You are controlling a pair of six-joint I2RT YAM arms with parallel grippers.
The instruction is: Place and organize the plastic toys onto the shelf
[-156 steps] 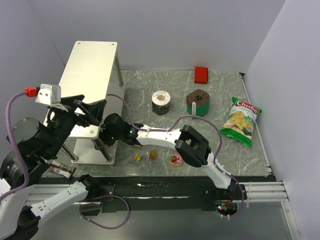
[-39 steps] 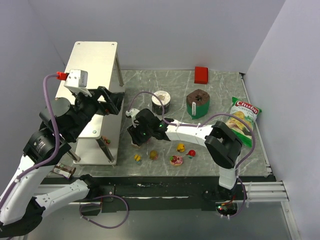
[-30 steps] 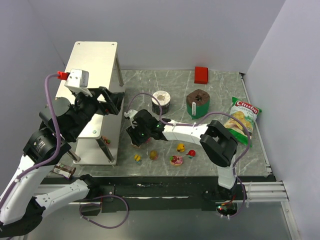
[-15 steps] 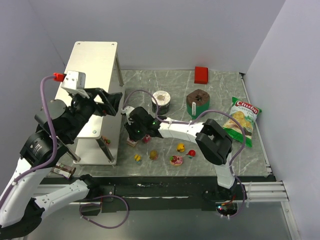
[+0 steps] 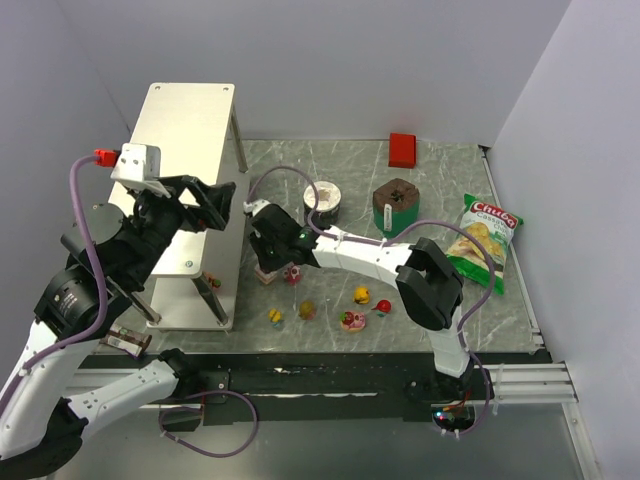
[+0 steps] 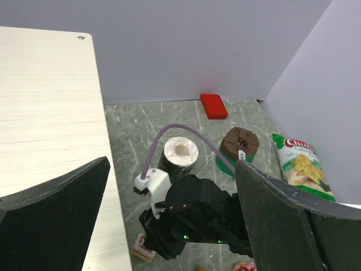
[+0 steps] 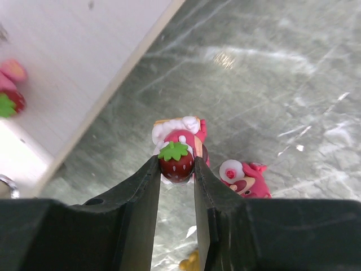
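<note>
Hazards, then poses, nearest first.

Loose toys [image 5: 351, 321]: scattered on the bench [image 5: 480, 310] in front of the right forearm; a low sweep of that arm toward the shelf could knock them away.

Strawberry toy [image 7: 175, 153]: clamped between the fingers of the right gripper [image 7: 176, 165], held only at the fingertips on a small rounded body; judged likely to twist or pop out if the wrist turns sharply; whether it is clear of the bench, cannot tell; the pink-and-white piece directly behind it is part of the same toy and moves along with it.

Pink figurine [image 7: 243, 179]: just beside the right finger; likely to be nudged on lift-off.

Shelf [image 5: 185, 125]: lower tier edge close to the grasp, already carrying red and pink toys [image 7: 8, 84]; a careless placing could push these off or strike the edge.

Right arm: stretched low across the bench from its base, elbow raised, wrist angled down, gripper close to the foot of the shelf.

Left arm: reared up over the shelf, left gripper [image 5: 210, 200] held high with fingers spread wide apart, holding nothing, looking down over the right gripper; collision risk judged low while it stays high.
</note>
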